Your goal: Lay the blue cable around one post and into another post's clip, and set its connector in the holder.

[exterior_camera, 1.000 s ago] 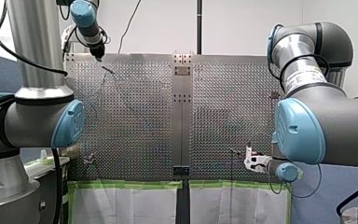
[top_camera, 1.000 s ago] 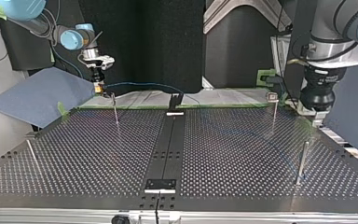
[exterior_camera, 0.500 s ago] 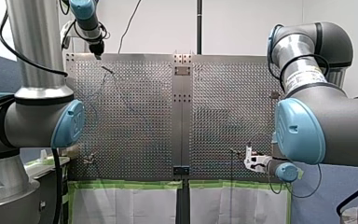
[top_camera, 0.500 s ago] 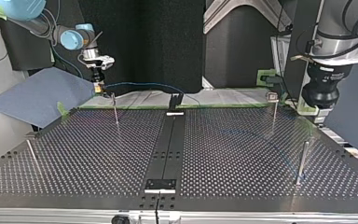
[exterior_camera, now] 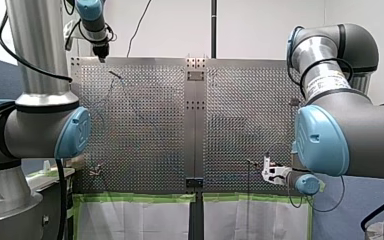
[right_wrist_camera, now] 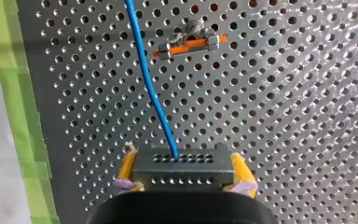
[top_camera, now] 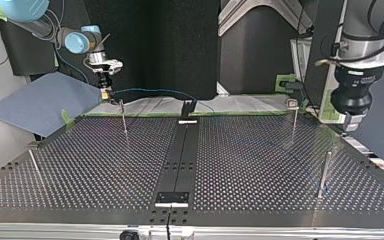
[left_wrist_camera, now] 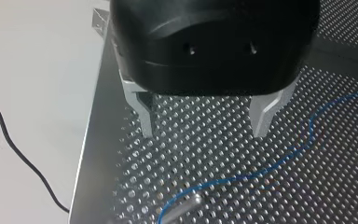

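Blue cable (right_wrist_camera: 150, 88) is running straight ahead from the connector (right_wrist_camera: 182, 171) that my right tool (right_wrist_camera: 182, 163) is clamping (upper left of the top view), passing just beside a clip post (right_wrist_camera: 189, 43); my left tool (left_wrist_camera: 205, 123) is hanging spread apart and empty.

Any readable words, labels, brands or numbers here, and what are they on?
None can be read.
sticker on my right arm: print too blurred to read.
black connector: no print, only holes.
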Controlling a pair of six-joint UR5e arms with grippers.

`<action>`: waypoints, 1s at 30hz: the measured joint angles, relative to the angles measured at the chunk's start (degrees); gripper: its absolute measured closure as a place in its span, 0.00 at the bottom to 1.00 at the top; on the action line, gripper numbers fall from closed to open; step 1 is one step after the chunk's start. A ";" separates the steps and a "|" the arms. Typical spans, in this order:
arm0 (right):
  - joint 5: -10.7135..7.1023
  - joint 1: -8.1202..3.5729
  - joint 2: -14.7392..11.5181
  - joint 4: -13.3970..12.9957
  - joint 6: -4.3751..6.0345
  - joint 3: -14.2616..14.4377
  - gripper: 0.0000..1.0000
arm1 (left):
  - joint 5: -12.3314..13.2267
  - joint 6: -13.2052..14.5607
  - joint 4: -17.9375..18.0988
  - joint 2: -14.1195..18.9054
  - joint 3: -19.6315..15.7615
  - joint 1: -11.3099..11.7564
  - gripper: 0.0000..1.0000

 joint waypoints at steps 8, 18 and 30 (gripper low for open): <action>-0.04 0.02 0.02 0.04 -0.09 0.00 1.00 | -3.81 0.44 -0.61 0.78 -0.01 -0.23 0.00; 0.00 0.04 0.03 0.02 -0.04 0.00 1.00 | -7.39 -0.09 -0.70 1.12 -0.06 -0.26 0.00; -0.01 0.14 0.04 0.04 -0.01 0.00 1.00 | -7.45 -0.56 -0.60 1.25 -0.11 -0.27 0.00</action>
